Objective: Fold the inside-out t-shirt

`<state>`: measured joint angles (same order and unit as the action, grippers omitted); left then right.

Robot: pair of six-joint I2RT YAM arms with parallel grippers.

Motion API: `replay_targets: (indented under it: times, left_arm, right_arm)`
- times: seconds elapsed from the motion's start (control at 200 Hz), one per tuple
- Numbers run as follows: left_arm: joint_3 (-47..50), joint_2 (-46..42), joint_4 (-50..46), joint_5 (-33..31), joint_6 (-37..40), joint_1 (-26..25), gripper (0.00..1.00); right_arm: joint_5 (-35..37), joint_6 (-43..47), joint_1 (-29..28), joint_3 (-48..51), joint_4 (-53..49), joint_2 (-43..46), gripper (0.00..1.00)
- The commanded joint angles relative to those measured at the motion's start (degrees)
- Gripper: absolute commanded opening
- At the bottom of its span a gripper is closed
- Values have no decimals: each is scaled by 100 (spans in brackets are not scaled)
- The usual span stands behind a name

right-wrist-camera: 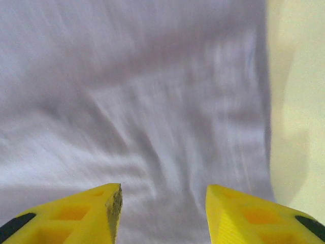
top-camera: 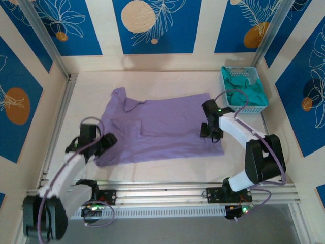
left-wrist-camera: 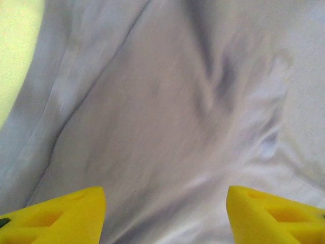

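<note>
At seven o'clock, the left gripper point(top-camera: 104, 143) hangs released over the near-left corner of the lavender soft cotton short-sleeved t-shirt point(top-camera: 162, 127), its yellow fingertips point(left-wrist-camera: 56, 216) apart with nothing between them. At four o'clock, the right gripper point(top-camera: 211, 133) is likewise released above the shirt's right edge. The shirt lies spread mid-table on the cream table point(top-camera: 167, 81). At two o'clock, a light-blue plastic basket point(top-camera: 249, 108) holds a teal-green garment point(top-camera: 246, 91).
</note>
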<state>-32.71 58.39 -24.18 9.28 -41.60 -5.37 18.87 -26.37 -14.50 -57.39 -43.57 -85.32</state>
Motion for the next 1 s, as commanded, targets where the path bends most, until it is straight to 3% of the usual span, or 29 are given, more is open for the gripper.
replay_targets:
  times: [0.0,0.165,0.33,0.62,0.995]
  left_arm:
    - [-1003,892,856,-293,530,36,65]
    - [-2116,2142,1374,-429,782,26,67]
    - [-2914,3151,1601,-662,1046,31,67]
    - [-4166,4420,1382,-853,1473,49,68]
    - [-5151,5383,917,-859,1681,111,69]
  right_arm:
    - [-274,164,398,-834,1239,-562,51]
    - [-86,353,698,-2888,1006,-2436,51]
    - [130,483,820,-5119,27,-4221,50]
    - [259,565,971,-7852,-1443,-6158,48]
    - [-4,552,1098,-8472,-1910,-6562,45]
